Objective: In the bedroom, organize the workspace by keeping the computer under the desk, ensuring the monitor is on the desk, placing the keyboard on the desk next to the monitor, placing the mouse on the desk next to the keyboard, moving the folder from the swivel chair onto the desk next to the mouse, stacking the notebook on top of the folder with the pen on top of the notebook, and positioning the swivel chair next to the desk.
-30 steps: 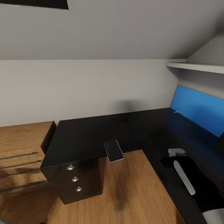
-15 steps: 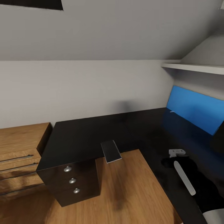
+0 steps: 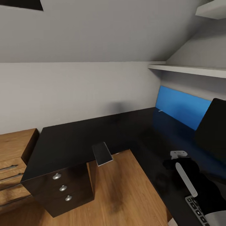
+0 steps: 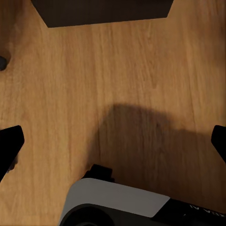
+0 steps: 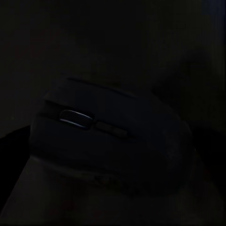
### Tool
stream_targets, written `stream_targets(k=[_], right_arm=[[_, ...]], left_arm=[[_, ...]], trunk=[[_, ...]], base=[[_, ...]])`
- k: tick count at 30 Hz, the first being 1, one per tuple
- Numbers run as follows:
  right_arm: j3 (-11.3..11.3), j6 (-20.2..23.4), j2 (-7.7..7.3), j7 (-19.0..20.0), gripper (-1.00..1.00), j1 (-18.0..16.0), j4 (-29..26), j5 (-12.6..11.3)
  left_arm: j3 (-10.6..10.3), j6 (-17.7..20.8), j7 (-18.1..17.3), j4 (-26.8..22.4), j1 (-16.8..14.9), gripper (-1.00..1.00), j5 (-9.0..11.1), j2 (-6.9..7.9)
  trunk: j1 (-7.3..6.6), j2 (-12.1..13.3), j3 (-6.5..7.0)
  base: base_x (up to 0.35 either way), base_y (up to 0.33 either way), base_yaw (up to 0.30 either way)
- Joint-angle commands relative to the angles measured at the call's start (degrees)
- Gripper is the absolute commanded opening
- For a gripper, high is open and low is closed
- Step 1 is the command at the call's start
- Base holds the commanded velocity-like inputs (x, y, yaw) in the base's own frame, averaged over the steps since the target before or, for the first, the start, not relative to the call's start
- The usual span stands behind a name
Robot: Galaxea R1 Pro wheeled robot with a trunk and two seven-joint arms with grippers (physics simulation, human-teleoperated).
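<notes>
From my head camera I look down on the desk, its black top running along the grey wall and turning toward the blue back panel on my right. The notebook lies at the inner corner of the top, tilted and overhanging the edge above the wood floor. Below the desk's left end I see the drawer unit with three round knobs, and beside it a light-wood dresser. The monitor stands at the right edge of my view, before the panel, and a corner of the keyboard peeks out under my right arm.

My right gripper hangs over the dark desktop; its wrist camera shows the mouse close up between the fingers, but it is too dark to tell whether they grip it. My left gripper is spread wide over bare floor, both fingertips at the picture's edges.
</notes>
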Motion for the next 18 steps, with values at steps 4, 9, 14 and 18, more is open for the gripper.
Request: stream_targets(k=[4,9,14,18], right_arm=[[0.15,0.21,-0.13,-0.58,-1.00,-0.05,0.11,-0.54],[0.15,0.30,-0.16,-0.52,-1.00,-0.05,0.86,-0.49],[0.15,0.39,-0.17,-0.51,-1.00,-0.05,1.91,-0.49],[0.15,0.40,-0.23,-0.51,-1.00,-0.05,2.73,-0.49]], left_arm=[[0.04,-0.08,-0.11,-0.12,0.03,1.00,0.53,-0.03],[0.03,-0.10,-0.11,-0.13,0.03,1.00,0.53,-0.03],[0.04,-0.10,-0.11,-0.13,0.03,1.00,0.53,-0.03],[-0.01,-0.10,-0.11,-0.12,0.03,1.00,0.50,-0.04]], trunk=[[0.00,-0.03,-0.03],[0.00,-0.03,-0.03],[0.00,-0.03,-0.03],[0.00,-0.03,-0.03]], base=[[-0.084,-0.035,-0.027],[-0.114,-0.075,-0.003],[-0.018,-0.012,0.000],[-0.107,-0.018,0.000]])
